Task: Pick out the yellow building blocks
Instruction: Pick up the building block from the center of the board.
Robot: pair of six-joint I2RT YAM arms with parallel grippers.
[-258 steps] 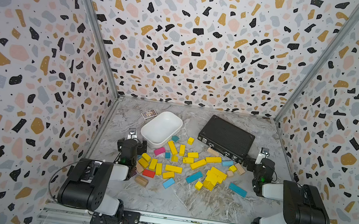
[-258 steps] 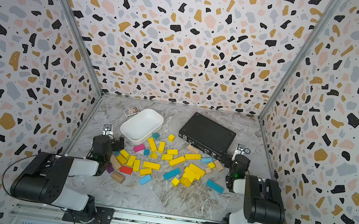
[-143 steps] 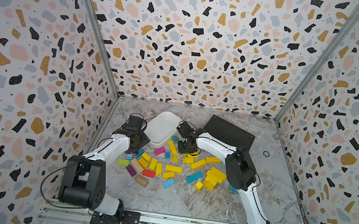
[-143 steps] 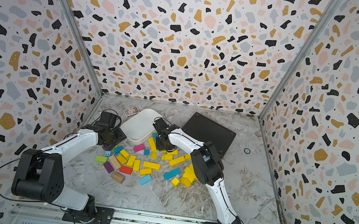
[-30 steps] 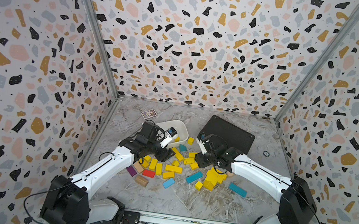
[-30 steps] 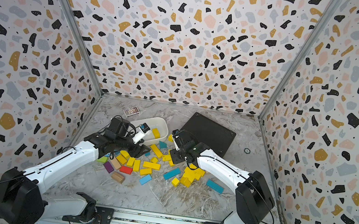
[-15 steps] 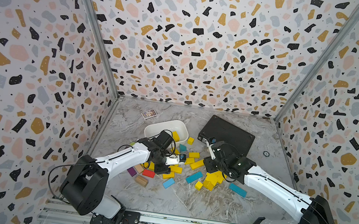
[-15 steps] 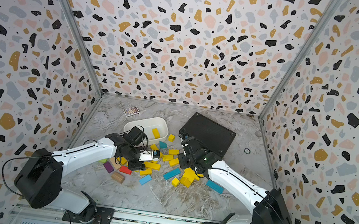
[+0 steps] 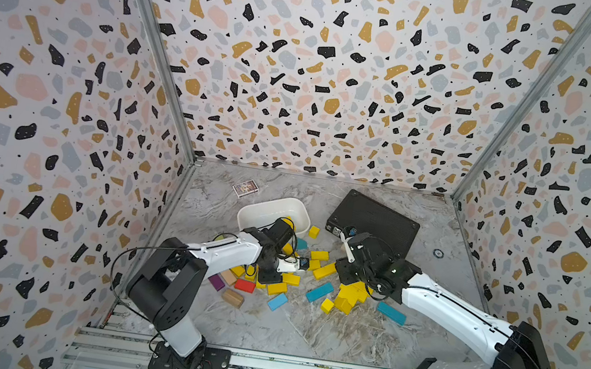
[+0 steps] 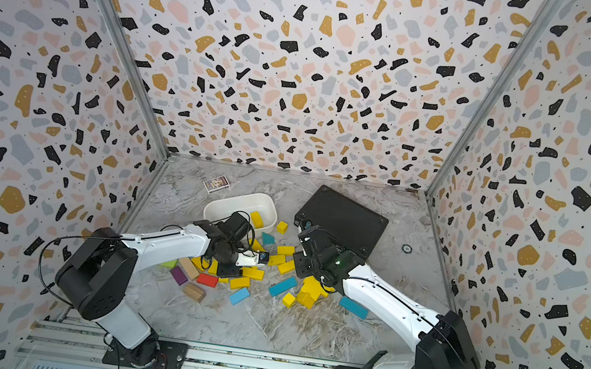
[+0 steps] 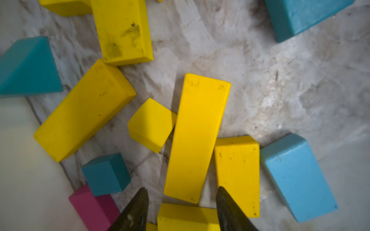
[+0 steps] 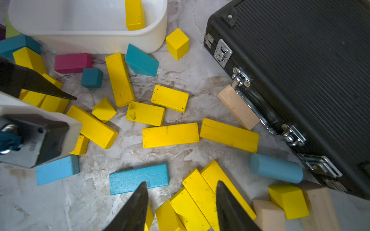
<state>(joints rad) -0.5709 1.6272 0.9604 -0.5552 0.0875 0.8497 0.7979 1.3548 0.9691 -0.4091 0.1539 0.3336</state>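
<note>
Tub status: white tub (image 12: 88, 38) holds one yellow bar (image 12: 134, 15); its far side is cut off in the right wrist view. Black case (image 12: 300, 80) is latched shut. The other yellow building blocks (image 12: 170, 135) lie loose on the tabletop (image 12: 200, 70).

Left gripper (image 11: 181, 200): jaws spread, pinching nothing. The near end of a long yellow bar (image 11: 197, 138) sits between the tips with a gap on each side. A second yellow block (image 11: 188, 218) lies deeper between the jaws, clipped by the frame edge.

Right gripper (image 12: 181, 186): jaws spread over a stack of yellow bars (image 12: 197, 200); can't tell if they touch. Blue bar (image 12: 139, 179) lies just outside one tip.

Both top views hide the fingertips under the wrists.
</note>
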